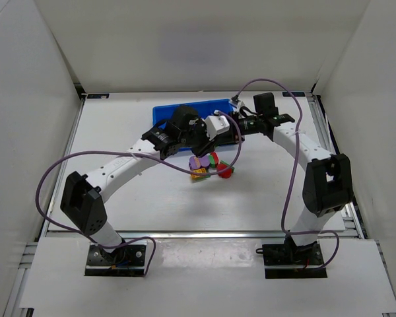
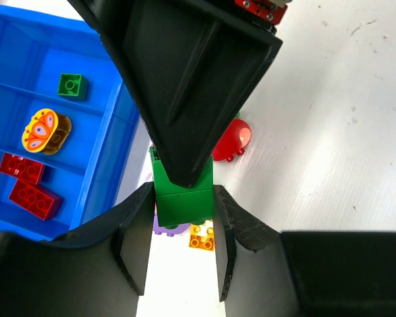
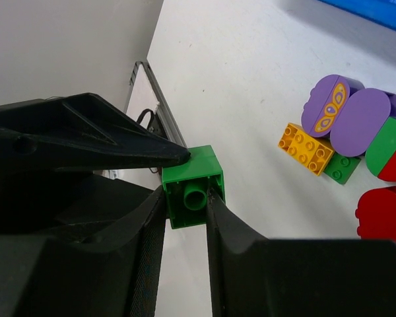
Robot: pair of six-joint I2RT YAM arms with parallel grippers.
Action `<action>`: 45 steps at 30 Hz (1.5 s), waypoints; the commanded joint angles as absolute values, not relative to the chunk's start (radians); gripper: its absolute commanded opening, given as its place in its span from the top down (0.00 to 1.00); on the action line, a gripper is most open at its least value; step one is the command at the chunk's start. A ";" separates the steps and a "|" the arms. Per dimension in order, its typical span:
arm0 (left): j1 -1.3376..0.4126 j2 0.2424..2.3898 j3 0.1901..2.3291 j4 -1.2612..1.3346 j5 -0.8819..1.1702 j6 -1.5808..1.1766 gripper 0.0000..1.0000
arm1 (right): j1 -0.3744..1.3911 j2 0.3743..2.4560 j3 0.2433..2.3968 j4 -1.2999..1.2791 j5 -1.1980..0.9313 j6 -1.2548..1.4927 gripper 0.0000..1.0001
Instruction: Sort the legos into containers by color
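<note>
Green lego (image 2: 182,206) pinched by L pincer (image 2: 183,191) & R pincer (image 3: 185,198), hidden in top view

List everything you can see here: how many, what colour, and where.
tray: 1, blue, far side of table
tray green brick: 1, green, one compartment
yellow oval: 1, yellow-orange, next compartment
red bricks: 2, red, compartment after that
held brick: 1, maybe two stacked, green, between both jaws
purple ovals: 2, purple, pile near tray
orange brick: 1, orange, pile
pile green brick: 1, green, pile
green-red oval: 1, green and red, pile
red piece: 1, red, pile edge
table: 1, white, underneath
cables: 2, purple, along arms
arms: 2, white and black, near edge; left jaws and right jaws shut on held brick
</note>
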State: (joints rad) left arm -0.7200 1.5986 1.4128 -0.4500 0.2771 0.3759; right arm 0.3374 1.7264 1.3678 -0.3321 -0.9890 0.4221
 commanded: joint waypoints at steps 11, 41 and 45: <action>-0.723 1.490 1.325 -0.419 0.268 0.367 0.69 | 0.216 1.595 1.308 -0.383 -1.069 0.374 1.00; -0.675 1.565 1.532 -0.428 0.268 0.295 0.67 | 0.216 2.063 1.879 -0.486 -0.586 0.095 0.99; -0.655 1.568 1.551 -0.434 0.268 0.284 0.67 | 0.232 2.146 1.919 -0.480 -0.575 0.066 0.97</action>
